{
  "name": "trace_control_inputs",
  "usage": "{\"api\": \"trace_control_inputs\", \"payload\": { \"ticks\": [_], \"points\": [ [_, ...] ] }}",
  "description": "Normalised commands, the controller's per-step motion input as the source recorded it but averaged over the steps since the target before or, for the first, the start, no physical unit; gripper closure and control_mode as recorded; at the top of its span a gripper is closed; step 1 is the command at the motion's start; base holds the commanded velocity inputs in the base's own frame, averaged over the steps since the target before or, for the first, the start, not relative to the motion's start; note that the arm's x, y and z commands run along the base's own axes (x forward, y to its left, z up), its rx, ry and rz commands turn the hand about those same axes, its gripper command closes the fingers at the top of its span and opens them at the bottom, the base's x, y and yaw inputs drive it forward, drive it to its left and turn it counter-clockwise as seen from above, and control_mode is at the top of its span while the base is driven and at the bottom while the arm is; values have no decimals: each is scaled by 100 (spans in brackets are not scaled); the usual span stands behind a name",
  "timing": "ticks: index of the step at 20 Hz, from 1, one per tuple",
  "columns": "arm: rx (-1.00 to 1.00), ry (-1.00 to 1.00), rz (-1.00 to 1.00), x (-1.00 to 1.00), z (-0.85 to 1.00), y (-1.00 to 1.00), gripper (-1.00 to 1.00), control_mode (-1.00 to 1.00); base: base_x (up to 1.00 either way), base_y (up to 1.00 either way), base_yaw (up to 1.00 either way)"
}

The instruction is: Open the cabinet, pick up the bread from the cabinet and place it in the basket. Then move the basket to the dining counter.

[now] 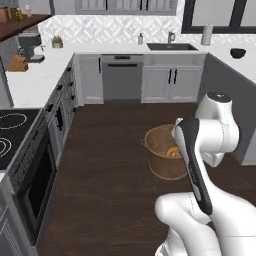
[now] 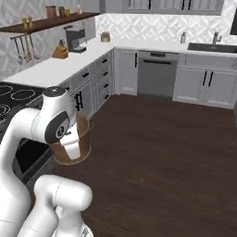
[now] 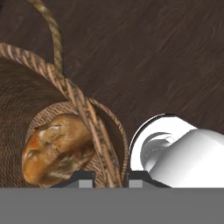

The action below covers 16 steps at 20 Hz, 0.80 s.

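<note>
The gripper [image 3: 107, 177] is seen clenched on the rim of the basket [image 1: 165, 155], one fingertip inside the wall and one outside. The basket appears carried above the dark wood floor [image 1: 110, 165], beside the arm. The bread [image 3: 57, 148] lies at the bottom of the basket, against its wall. The grip is judged narrow and off-centre: the basket could swing or slip during travel, and a tilt could spill the bread.

- Dark wood plank floor [image 1: 110, 165] carries the kitchen units along its edges.
- Woven basket [image 1: 162, 155] shows above the floor; contact with the boards cannot be confirmed.
- Basket bottom carries the bread [image 3: 54, 146], lying directly on the weave.
</note>
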Motion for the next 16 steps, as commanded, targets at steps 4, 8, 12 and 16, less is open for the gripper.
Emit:
{"api": "trace_control_inputs", "payload": {
  "ticks": [4, 8, 12, 16],
  "points": [
    [0, 0, 0, 0, 0, 0, 100, 100, 0, -14, -97],
    [0, 0, 0, 0, 0, 0, 100, 100, 0, -28, -94],
    [0, 0, 0, 0, 0, 0, 100, 100, 78, -36, -43],
    [0, 0, 0, 0, 0, 0, 100, 100, 100, -42, 3]
  ]
}}
